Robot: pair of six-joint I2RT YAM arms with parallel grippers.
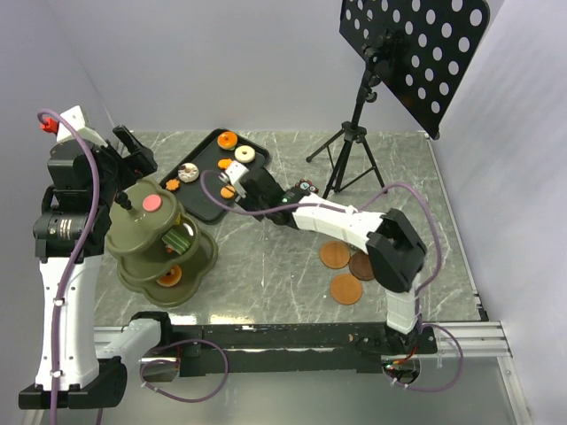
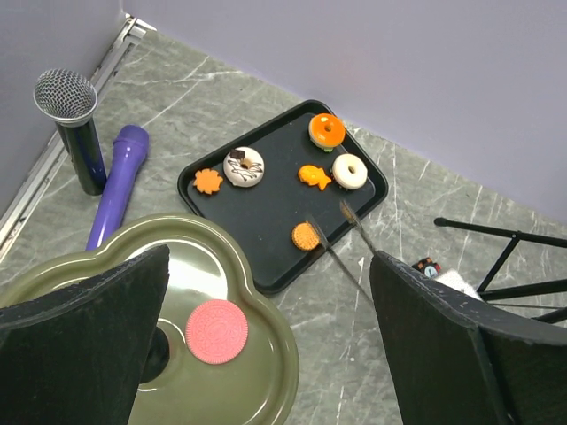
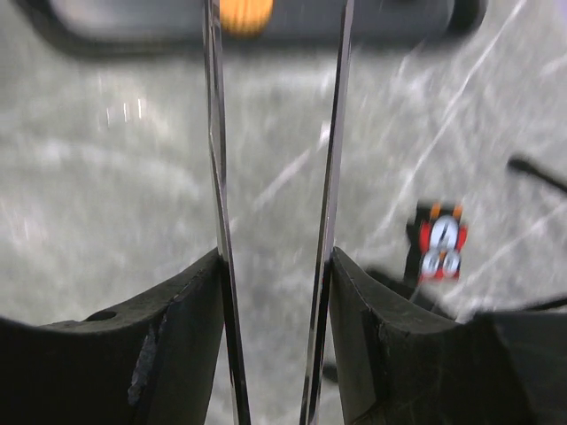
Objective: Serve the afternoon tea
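Pinching tongs [image 3: 215, 159] in right pincer [image 3: 275, 266], tips just beside round orange cookie [image 2: 306, 235] on black tray [image 2: 266, 212]. Likely light, rigid, slick: squeeze across rim. Holding left pincer [image 2: 270, 257] spread over olive stand [image 2: 288, 354].

My tongs [image 3: 215, 177] look like thin shiny metal, my fingers [image 3: 106, 363] matt black plastic. Next to the matt black tray [image 2: 266, 212], the olive stand [image 2: 266, 372] is glossy, the table [image 2: 425, 195] smooth and marble-ish.

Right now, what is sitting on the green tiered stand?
A pink cookie lies on the top tier. Below it, a green piece and an orange one peek out; the rest of those lower levels is covered from above.
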